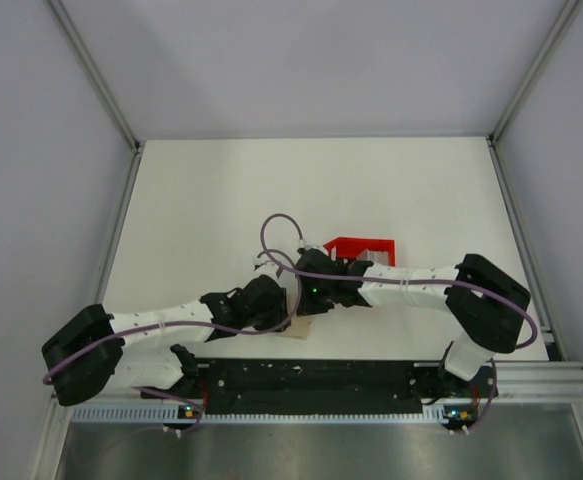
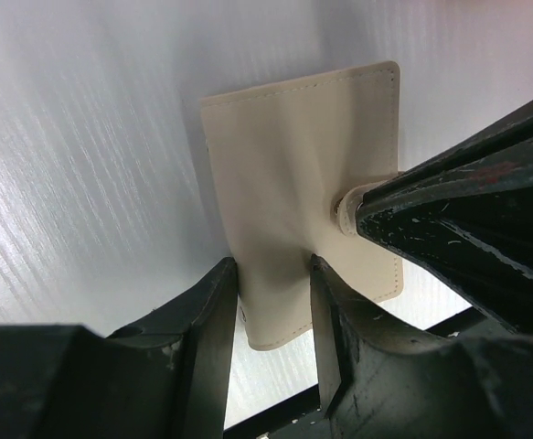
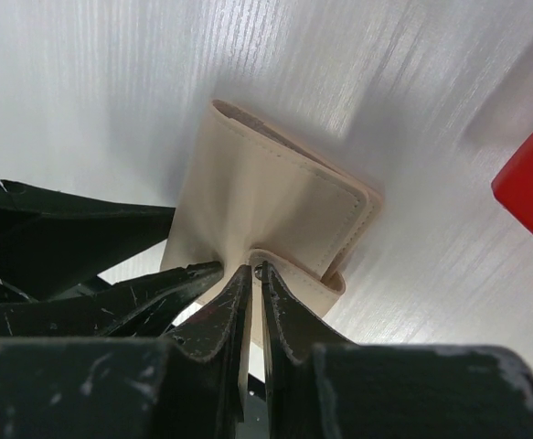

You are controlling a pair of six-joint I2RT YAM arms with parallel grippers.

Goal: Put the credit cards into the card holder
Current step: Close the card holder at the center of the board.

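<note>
From above, the card holder (image 1: 298, 331) sat near the red tray (image 1: 363, 248), on its arm-base side, under the meeting left gripper (image 1: 283, 312) and right gripper (image 1: 302, 290). At the left wrist, the fingers (image 2: 216, 315) were clamped on the holder's near edge. At the right wrist, the closed fingers (image 3: 280, 315) pinched its strap, left of the tray and apart from it.
</note>
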